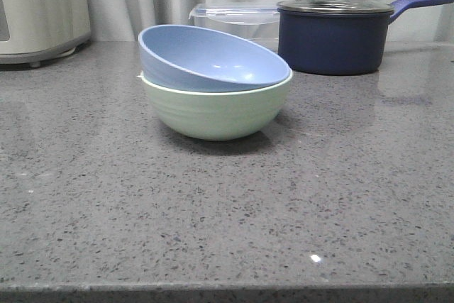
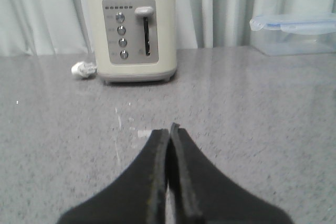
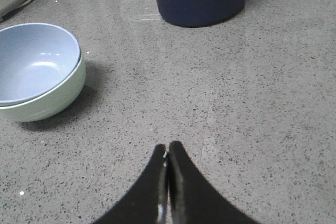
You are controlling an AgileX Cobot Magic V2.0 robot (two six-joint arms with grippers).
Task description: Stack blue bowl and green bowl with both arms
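The blue bowl (image 1: pixel 209 58) sits tilted inside the green bowl (image 1: pixel 216 113) in the middle of the grey counter in the front view. Both also show in the right wrist view, the blue bowl (image 3: pixel 34 61) nested in the green bowl (image 3: pixel 50 103). My right gripper (image 3: pixel 168 149) is shut and empty, apart from the bowls over bare counter. My left gripper (image 2: pixel 169 129) is shut and empty, facing the toaster; no bowl shows in its view. Neither arm shows in the front view.
A dark navy lidded saucepan (image 1: pixel 337 30) and a clear lidded container (image 1: pixel 237 19) stand behind the bowls. A cream toaster (image 2: pixel 131 30) with a white plug (image 2: pixel 84 69) stands at the back left, also in the front view (image 1: pixel 39 8). Curtains hang behind.
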